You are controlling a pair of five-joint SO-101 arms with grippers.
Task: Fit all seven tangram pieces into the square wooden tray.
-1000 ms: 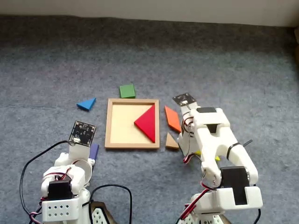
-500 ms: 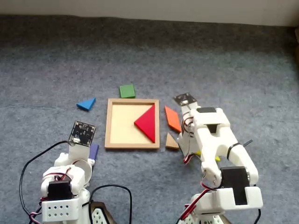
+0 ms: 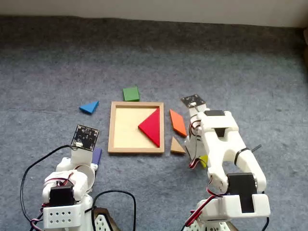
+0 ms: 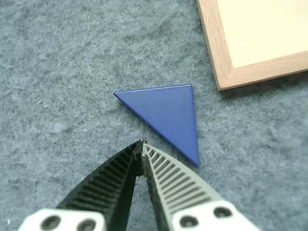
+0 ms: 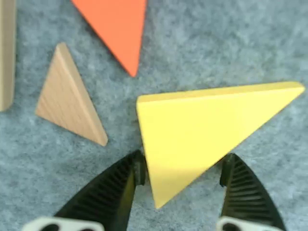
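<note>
The square wooden tray (image 3: pixel 112 127) lies mid-table with a red triangle (image 3: pixel 151 126) inside against its right wall. My right gripper (image 5: pixel 183 167) has a finger pressed to each side of a big yellow triangle (image 5: pixel 202 120), which peeks out under the right arm (image 3: pixel 219 139) as a yellow corner (image 3: pixel 204 160). Just beyond it lie an orange parallelogram (image 5: pixel 115 24) and a plain wooden triangle (image 5: pixel 67 98). My left gripper (image 4: pixel 141 145) is shut, its tips just short of a dark blue triangle (image 4: pixel 168 113) near the tray's corner (image 4: pixel 226 72).
A green square (image 3: pixel 130 94) sits just behind the tray. A small light blue triangle (image 3: pixel 89 107) lies off its back left corner. The orange parallelogram (image 3: pixel 178 122) and wooden triangle (image 3: pixel 176 146) lie between the tray and the right arm. Grey carpet stretches open beyond.
The right arm has swung slightly rightward. The yellow corner that showed on the arm's right side is now hidden. The left arm has not moved.
</note>
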